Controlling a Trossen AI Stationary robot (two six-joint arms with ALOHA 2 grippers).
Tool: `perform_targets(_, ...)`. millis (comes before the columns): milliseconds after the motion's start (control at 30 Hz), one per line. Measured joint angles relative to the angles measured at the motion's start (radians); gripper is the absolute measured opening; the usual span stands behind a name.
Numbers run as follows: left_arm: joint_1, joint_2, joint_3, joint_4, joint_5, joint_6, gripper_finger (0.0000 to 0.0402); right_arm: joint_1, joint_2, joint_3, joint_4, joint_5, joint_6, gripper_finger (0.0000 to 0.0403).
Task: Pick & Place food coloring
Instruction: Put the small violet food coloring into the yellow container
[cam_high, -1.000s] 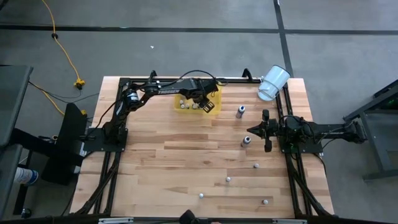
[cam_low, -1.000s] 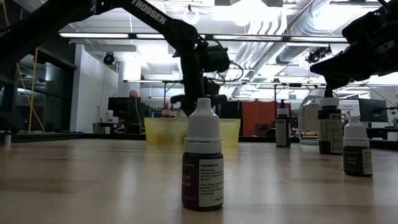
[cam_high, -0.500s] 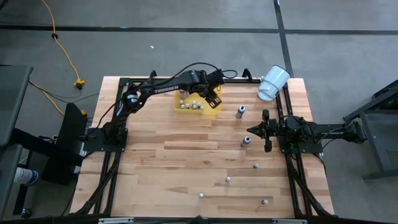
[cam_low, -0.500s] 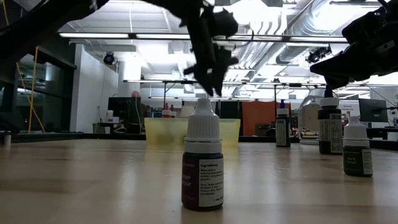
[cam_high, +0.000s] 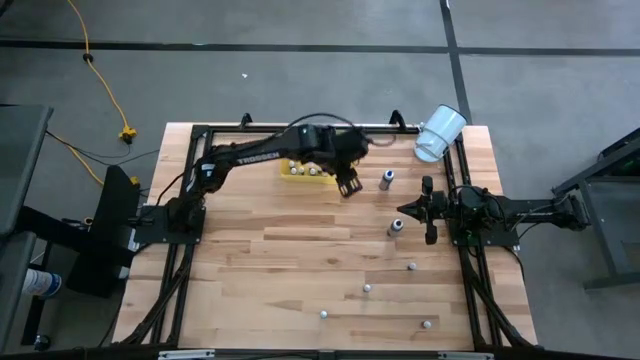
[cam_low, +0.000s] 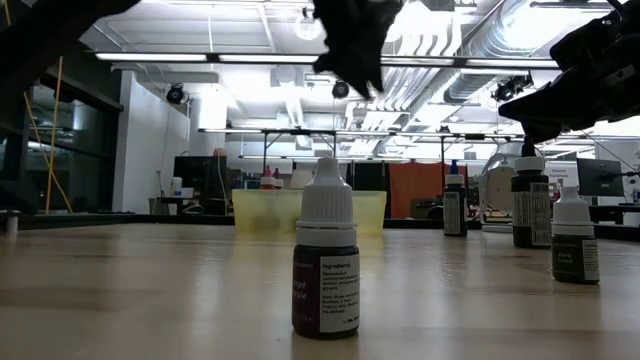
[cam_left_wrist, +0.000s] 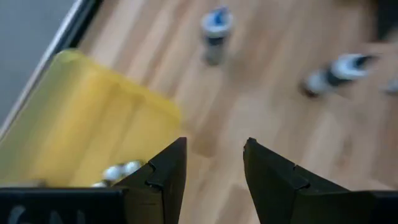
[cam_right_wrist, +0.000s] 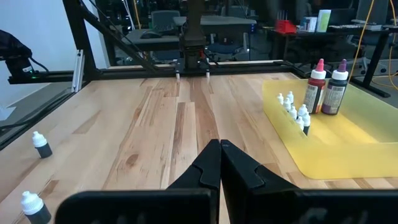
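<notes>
Between bottles, reaching out again
Your left pincer (cam_left_wrist: 214, 163) hung half-open and empty; next it probably needed another bottle (cam_left_wrist: 215, 32).

Left arm stretched far across the table's back half, wrist bent down, left gripper (cam_high: 349, 186) hanging above the boards with fingers (cam_left_wrist: 166, 176) parted and nothing between them. Right arm folded low along its own side (parked, by the look), right gripper (cam_high: 428, 210) closed tight, fingers pressed together.

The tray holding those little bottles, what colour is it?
Translucent yellow. The tray shows best in the right wrist view, with small bottles standing inside it.
</notes>
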Motion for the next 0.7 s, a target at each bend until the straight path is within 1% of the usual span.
perform_targets(67,-0.043,-0.019,-0.001,-0.032,-0.003,0.001,0.0150,0.000,0.000,0.000,0.000,0.000,0.000,0.0000)
perform_targets(167,-0.111,-0.035,0.000,-0.061,-0.035,0.001,0.0150,0.000,0.000,0.000,0.000,0.000,0.000,0.0000)
perform_targets(233,-0.152,-0.041,-0.001,-0.111,-0.041,0.000,0.0150,0.000,0.000,0.000,-0.001,0.000,0.000,0.0000)
perform_targets(300,-0.189,-0.045,-0.001,-0.127,-0.040,-0.004,0.0150,0.000,0.000,0.000,0.000,0.000,0.000,0.0000)
perform_targets(367,-0.221,-0.058,-0.003,-0.170,-0.027,-0.007,0.0150,0.000,0.001,0.000,0.000,0.000,0.000,0.0000)
perform_targets(567,-0.298,-0.096,0.000,-0.213,0.036,-0.009,0.0150,0.000,0.000,0.000,0.000,0.000,0.000,0.0000)
perform_targets(700,-0.341,-0.108,-0.003,-0.280,0.055,0.025,0.0150,0.000,0.000,0.000,0.000,0.000,0.000,0.0000)
